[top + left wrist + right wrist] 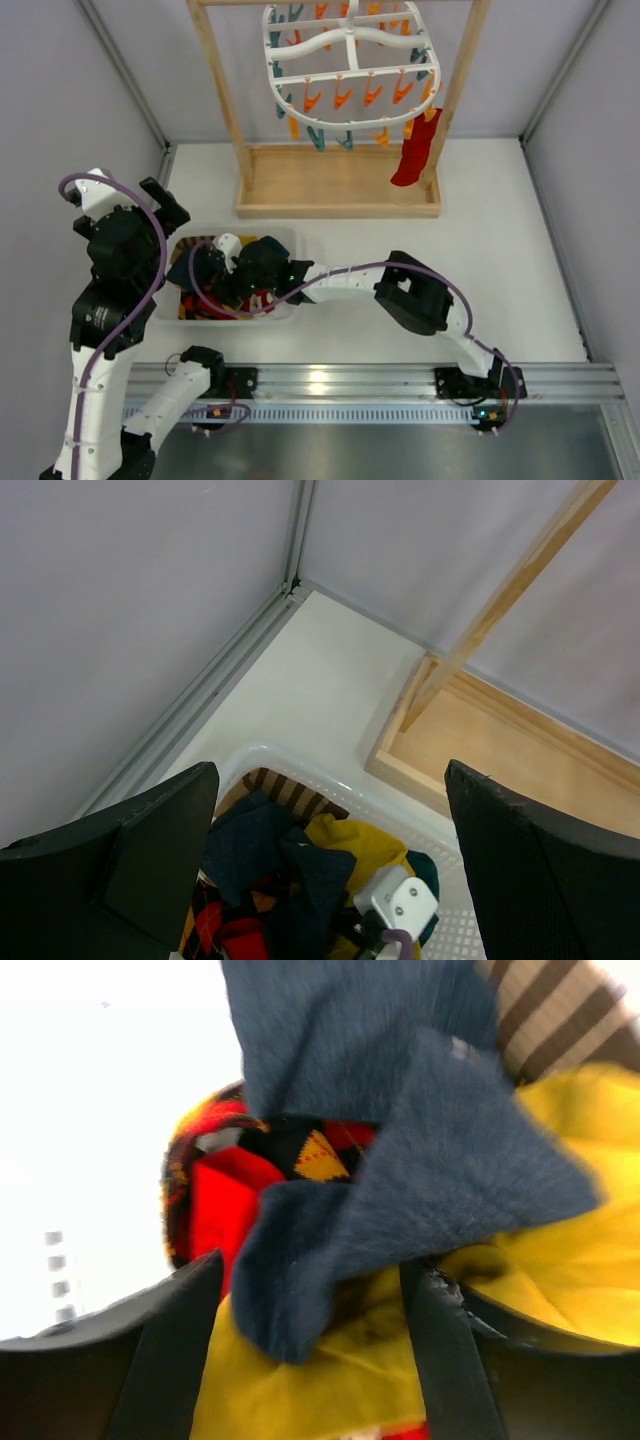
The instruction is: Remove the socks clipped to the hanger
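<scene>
The white oval hanger [350,60] hangs in the wooden stand at the back, with orange and teal pegs. One plain red sock [413,155] still hangs from a peg at its right side. The navy sock [400,1140] and the mustard yellow sock [560,1260] lie in the white basket [290,236]; both also show in the left wrist view, navy [300,880] and yellow [365,845]. My right gripper [312,1272] is down in the basket, jaws open, with a fold of the navy sock lying loose between them. My left gripper [330,880] is wide open and empty above the basket's back left.
The light wooden stand [340,185] has a tray base just behind the basket, with its post in the left wrist view [500,610]. The basket also holds a striped brown sock [285,792] and a red and yellow argyle sock [220,1190]. Grey walls close in the left and back.
</scene>
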You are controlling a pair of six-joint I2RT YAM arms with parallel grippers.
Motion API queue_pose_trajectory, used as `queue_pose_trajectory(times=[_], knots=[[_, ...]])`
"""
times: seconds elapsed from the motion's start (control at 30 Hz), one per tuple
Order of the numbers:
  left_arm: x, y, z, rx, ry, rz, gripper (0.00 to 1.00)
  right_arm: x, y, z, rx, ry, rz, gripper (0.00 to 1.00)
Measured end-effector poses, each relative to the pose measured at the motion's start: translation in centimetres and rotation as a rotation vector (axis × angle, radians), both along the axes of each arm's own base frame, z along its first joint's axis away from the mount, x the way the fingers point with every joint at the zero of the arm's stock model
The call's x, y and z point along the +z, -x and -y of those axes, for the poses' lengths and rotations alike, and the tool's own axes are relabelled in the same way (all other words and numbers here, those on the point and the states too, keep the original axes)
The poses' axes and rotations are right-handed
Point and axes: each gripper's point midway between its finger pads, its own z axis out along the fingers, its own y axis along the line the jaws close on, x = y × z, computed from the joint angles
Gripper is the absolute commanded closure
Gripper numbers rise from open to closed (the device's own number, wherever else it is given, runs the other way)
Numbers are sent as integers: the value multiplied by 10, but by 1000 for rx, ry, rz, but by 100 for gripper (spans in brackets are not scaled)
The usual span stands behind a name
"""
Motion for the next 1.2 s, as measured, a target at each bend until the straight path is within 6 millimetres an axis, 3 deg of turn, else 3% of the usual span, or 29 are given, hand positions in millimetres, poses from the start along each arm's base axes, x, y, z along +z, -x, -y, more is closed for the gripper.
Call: queue_pose_trajectory(times=[0.17,0.33,0.47,0.57,0.67,0.8,0.9,1.1,1.2], knots=[[0,0,1,-7,1,2,2,66,2,19,-5,-75,48,20],[0,0,3,-17,3,1,2,142,-2,57,-46,-182,103,13],[-1,-2,10,-61,6,-2,2,172,-17,102,-124,-220,133,9],[-3,-7,23,-136,8,-8,2,168,-31,150,-218,-205,137,8],[-13,-15,42,-245,13,-25,2,152,-55,214,-358,-176,123,6],[-41,-28,70,-386,21,-104,2,133,-99,304,-615,-139,112,2],[-62,-38,90,-487,29,-176,2,125,-126,359,-790,-122,106,1],[-103,-42,111,-590,57,-287,2,118,-174,445,-1003,-168,30,1],[-110,-40,113,-603,60,-299,2,117,-191,480,-1080,-187,25,0]])
